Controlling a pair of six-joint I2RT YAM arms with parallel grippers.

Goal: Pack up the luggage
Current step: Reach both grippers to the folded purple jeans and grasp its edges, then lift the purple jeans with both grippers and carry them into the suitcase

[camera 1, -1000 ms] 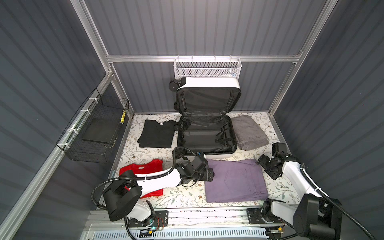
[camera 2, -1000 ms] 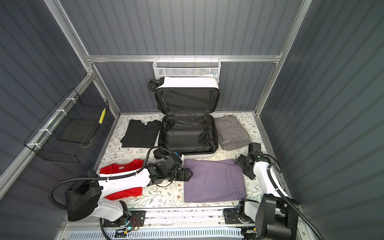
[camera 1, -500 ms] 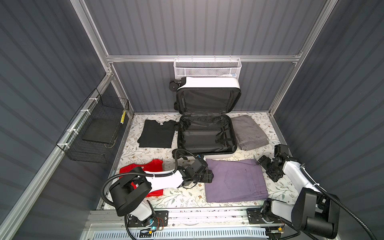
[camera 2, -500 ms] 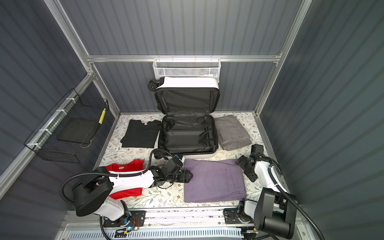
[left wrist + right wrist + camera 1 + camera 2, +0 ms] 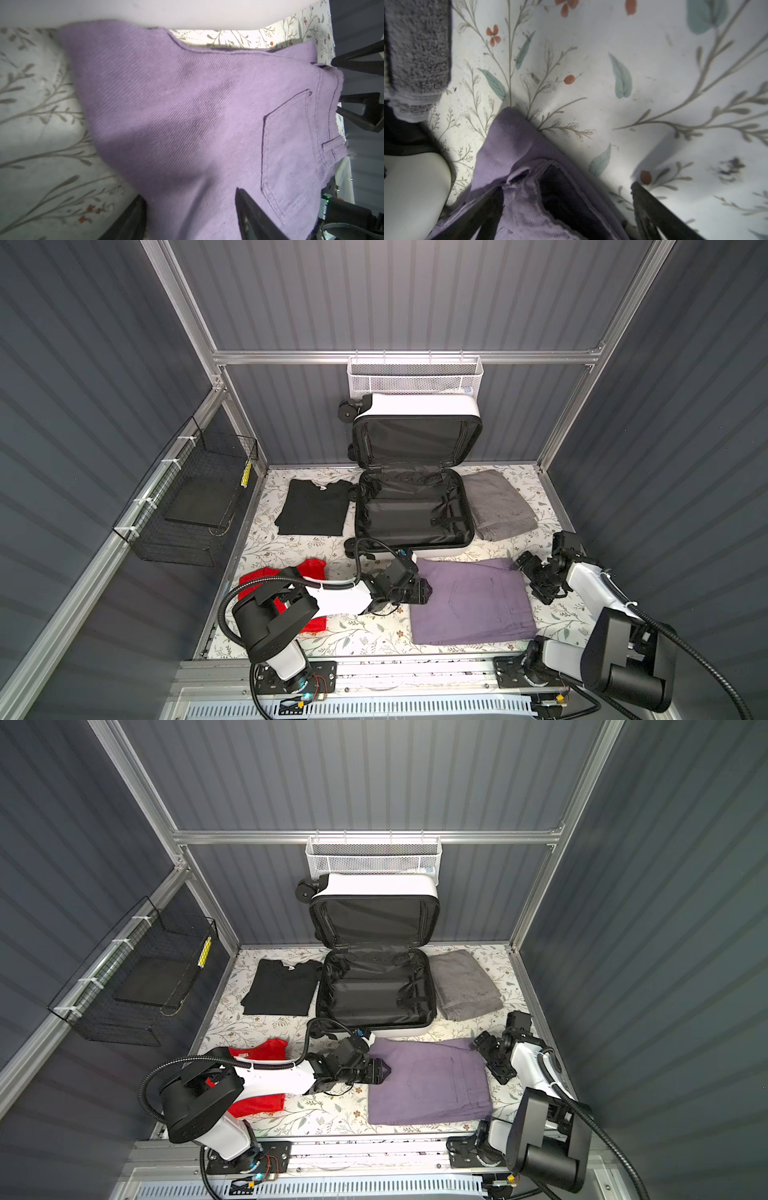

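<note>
Grey panelled booth, floral counter point(image 5: 291, 556). Left tool point(image 5: 428, 593): fingers spread, straddling left edge of the purple trousers point(image 5: 473, 601) near its middle. Luggage point(image 5: 411, 514): open, mid-counter, lid upright at the back edge. Right tool point(image 5: 524, 578): spread wide around the trousers' right rear corner.

White mesh basket point(image 5: 414, 379) and black wire basket point(image 5: 174, 548) hang on walls.

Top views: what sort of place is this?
Likely a robot test cell staged for packing: panel walls on an aluminium frame, two arms bolted to a front rail, open luggage among folded clothes.
</note>
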